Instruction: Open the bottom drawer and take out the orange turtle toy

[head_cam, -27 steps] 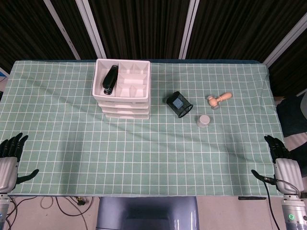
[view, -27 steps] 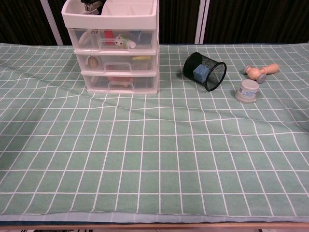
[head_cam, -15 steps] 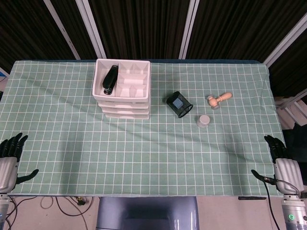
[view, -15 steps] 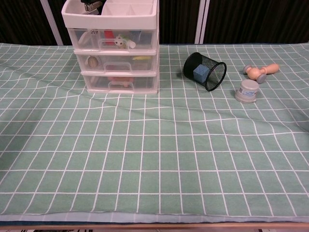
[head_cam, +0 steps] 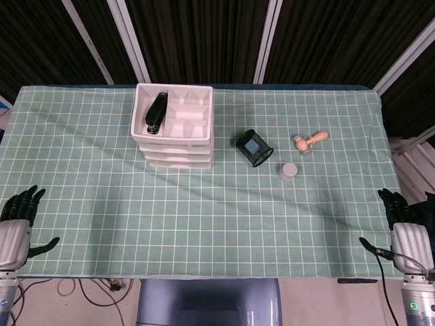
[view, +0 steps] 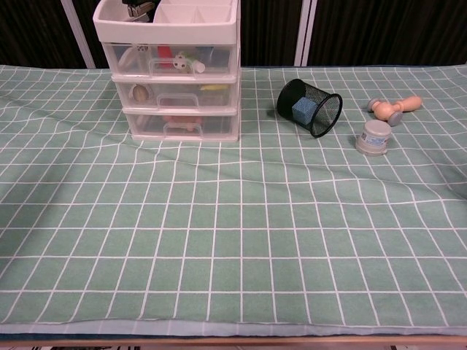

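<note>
A white three-drawer unit [head_cam: 175, 129] [view: 172, 73] stands at the back left of the table, all drawers closed. Through the clear front of the bottom drawer [view: 181, 124] a pinkish-orange shape [view: 175, 121] shows dimly. My left hand [head_cam: 15, 227] hangs at the table's near left corner, fingers spread and holding nothing. At the near right corner my right hand [head_cam: 404, 234] is likewise spread and empty. Both are far from the drawers and absent from the chest view.
A black mesh cup [head_cam: 254, 147] [view: 310, 107] lies tipped over with a blue block inside. A small grey jar [head_cam: 288, 171] [view: 373, 137] and a wooden mallet [head_cam: 310, 141] [view: 394, 108] sit to its right. A black stapler [head_cam: 156, 112] lies in the unit's top tray.
Both hands have stayed almost exactly where they were. The drawers and the other objects have not moved.
</note>
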Available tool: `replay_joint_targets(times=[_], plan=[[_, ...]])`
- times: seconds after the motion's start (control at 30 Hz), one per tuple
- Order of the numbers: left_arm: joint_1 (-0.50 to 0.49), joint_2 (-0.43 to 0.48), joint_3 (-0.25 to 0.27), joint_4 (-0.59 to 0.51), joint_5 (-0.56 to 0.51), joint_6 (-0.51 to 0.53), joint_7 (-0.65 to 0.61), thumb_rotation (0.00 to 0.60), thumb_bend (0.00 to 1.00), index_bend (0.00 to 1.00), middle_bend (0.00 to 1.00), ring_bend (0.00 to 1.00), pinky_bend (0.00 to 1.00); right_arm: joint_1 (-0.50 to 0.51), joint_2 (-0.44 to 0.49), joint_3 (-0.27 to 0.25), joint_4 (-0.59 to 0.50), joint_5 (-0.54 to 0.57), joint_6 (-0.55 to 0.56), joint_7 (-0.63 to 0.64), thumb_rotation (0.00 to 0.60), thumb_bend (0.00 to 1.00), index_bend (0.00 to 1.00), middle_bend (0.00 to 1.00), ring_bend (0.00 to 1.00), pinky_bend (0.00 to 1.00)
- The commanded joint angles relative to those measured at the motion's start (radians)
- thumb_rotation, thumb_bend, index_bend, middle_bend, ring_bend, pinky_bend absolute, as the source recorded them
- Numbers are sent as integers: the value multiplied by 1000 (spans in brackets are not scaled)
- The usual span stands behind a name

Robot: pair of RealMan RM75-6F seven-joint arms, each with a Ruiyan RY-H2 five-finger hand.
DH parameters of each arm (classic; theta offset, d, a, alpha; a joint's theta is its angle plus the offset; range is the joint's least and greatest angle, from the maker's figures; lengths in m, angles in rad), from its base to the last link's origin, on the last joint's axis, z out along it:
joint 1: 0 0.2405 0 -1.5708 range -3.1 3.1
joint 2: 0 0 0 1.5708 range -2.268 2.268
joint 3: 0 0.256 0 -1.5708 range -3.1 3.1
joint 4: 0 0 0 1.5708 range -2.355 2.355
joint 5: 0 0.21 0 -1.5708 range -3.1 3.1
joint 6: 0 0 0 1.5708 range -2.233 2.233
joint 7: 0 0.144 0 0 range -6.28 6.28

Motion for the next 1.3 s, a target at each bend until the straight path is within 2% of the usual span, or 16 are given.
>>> replay_joint_targets(times=[0.03, 0.07, 0.17, 0.33, 0.43, 0.57, 0.87, 1.07, 1.3], plan=[[-27, -5, -27, -18, -26, -24, 30, 600, 170, 0, 142, 206, 373, 2, -9, 7, 22, -9, 15, -12, 600, 103, 0, 96, 0, 184], [-38, -9, -37, -24, -39, -37, 39, 600, 190, 4, 181, 250, 413, 2, -12, 8, 26, -7, 16, -11, 600, 103, 0, 96, 0, 185], [-79, -26, -68, -43, -92, -88, 76, 600, 271, 60, 381, 441, 549, 2, -15, 12, 30, 5, 11, -2, 600, 104, 0, 96, 0, 185], [-157, -78, -129, -80, -200, -176, 121, 600, 406, 161, 770, 788, 827, 5, -15, 17, 30, 21, 0, 9, 600, 104, 0, 96, 0, 184], [-217, -117, -178, -101, -298, -238, 144, 600, 469, 182, 927, 928, 955, 5, -14, 20, 29, 28, -4, 9, 600, 104, 0, 96, 0, 184], [-287, -168, -217, -93, -375, -288, 196, 600, 503, 187, 989, 984, 999, 4, -13, 24, 25, 39, -6, 15, 600, 104, 0, 96, 0, 184], [-430, -312, -344, -73, -699, -368, 188, 600, 542, 187, 1000, 1000, 1000, 6, -9, 25, 17, 51, -20, 33, 600, 104, 0, 96, 0, 185], [-527, -397, -431, -10, -925, -429, 142, 600, 551, 187, 1000, 1000, 1000, 6, -6, 27, 9, 62, -29, 44, 600, 104, 0, 96, 0, 185], [-589, -452, -482, 71, -1070, -555, 33, 600, 555, 187, 1000, 1000, 1000, 7, -2, 27, 0, 70, -41, 54, 600, 105, 0, 96, 0, 185]])
